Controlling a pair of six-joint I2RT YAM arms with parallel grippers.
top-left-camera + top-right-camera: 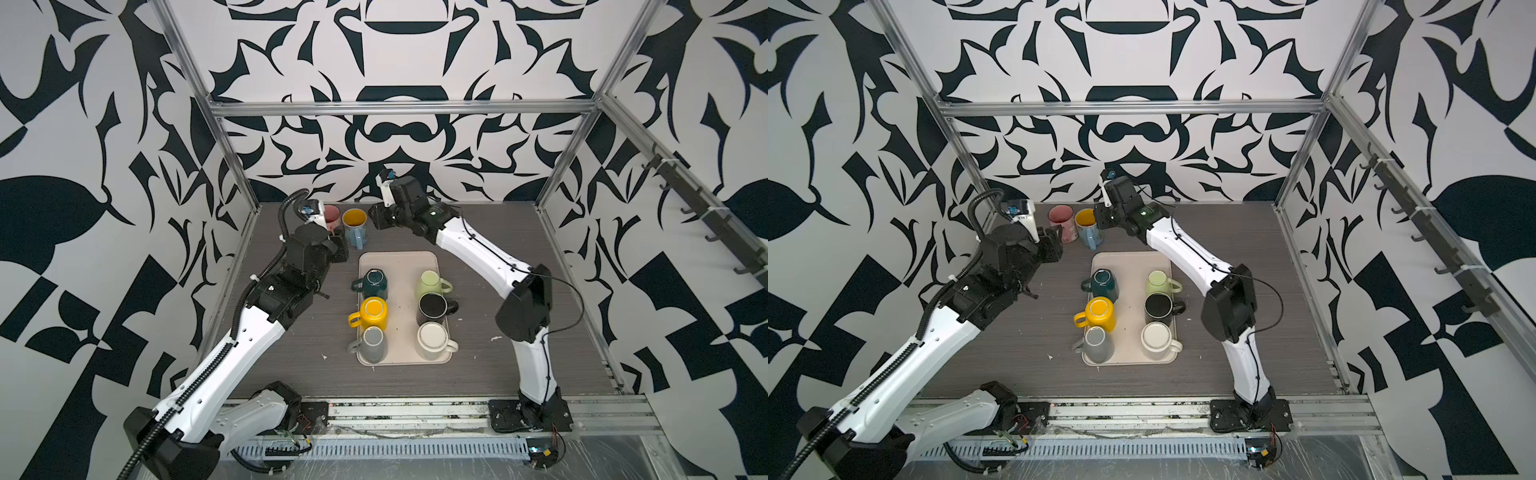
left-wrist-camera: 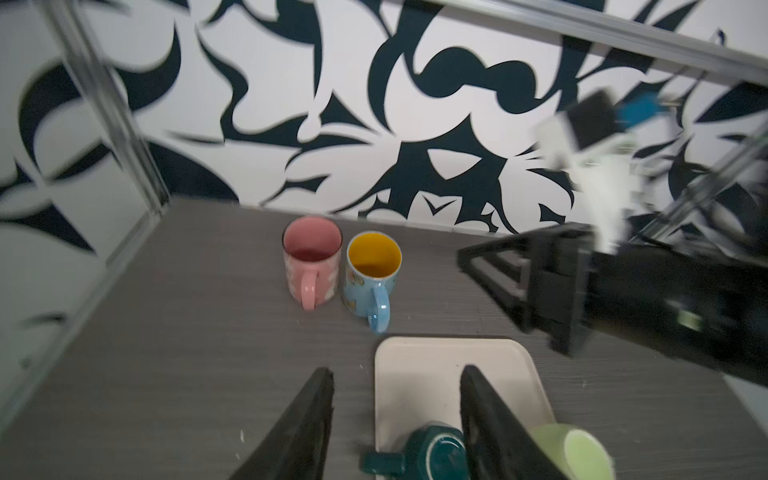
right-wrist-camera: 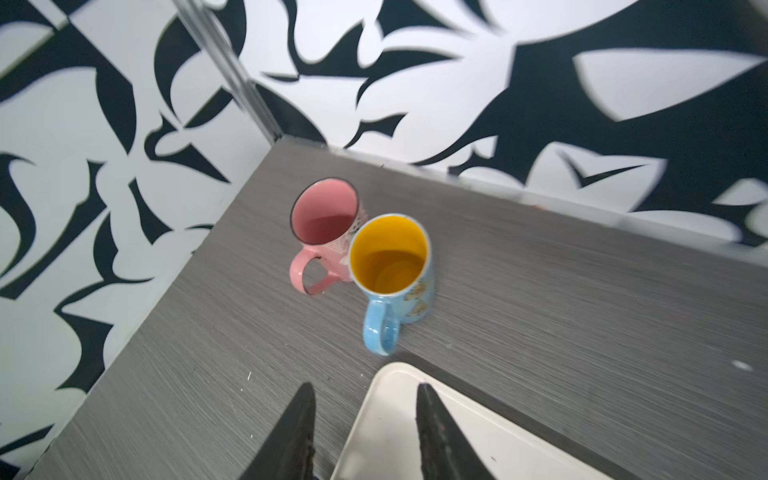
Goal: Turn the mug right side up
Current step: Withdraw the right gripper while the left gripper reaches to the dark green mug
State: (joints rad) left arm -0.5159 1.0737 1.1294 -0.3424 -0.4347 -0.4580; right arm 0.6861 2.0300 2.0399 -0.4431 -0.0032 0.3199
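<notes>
- Left gripper [image 2: 397, 374]: black fingers apart and empty, high above the table.
- Right gripper [image 3: 365, 388]: fingers also spread, holding nothing.
- Glossy blue ceramic mug with yellow inside [image 3: 395, 270]: stands upright on the grey wood-grain table [image 3: 582, 311], beyond both sets of fingertips and clear of them.
- Pink ceramic mug [image 3: 324, 220]: upright just beside it, farther off.

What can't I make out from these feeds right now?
- Pink mug: in a top view, partly behind the left arm's wrist camera.
- Dark green mug: left wrist view, cut by the frame edge and a left pincer finger.
- Right arm: left wrist view, motion-blurred.
</notes>
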